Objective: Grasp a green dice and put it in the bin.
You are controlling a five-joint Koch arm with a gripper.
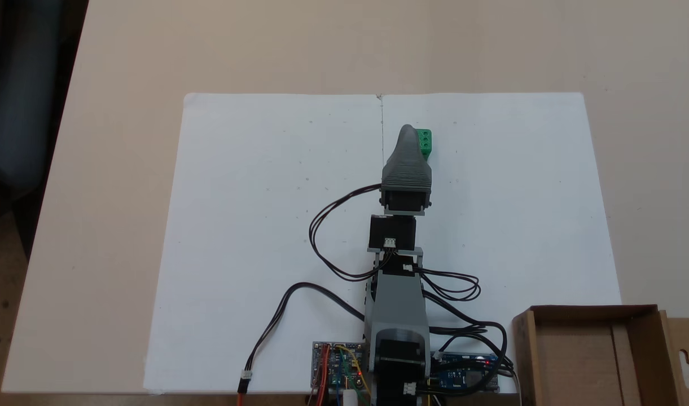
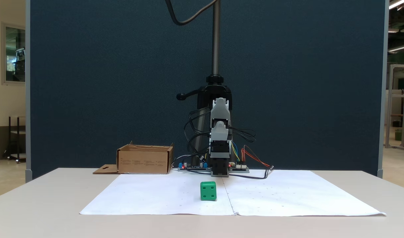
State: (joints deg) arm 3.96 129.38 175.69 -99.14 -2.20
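- We find the small green plastic dice (image 2: 208, 190) resting on the white paper sheet (image 1: 265, 225), far from the brown cardboard bin (image 1: 592, 349).
- The grey gripper (image 1: 407, 135) hangs over the dice for a grasp; its jaws stand partly apart.

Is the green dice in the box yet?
No. The dice sits on the white paper, far from the box, whose inside looks empty from above.

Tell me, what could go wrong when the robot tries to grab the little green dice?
The gripper sits off to one side of the green dice, so closing may nudge it away instead of pinching it. The dice is small and could slip out on the way. The bin sits back beside the arm's base, so a drop might hit its rim.
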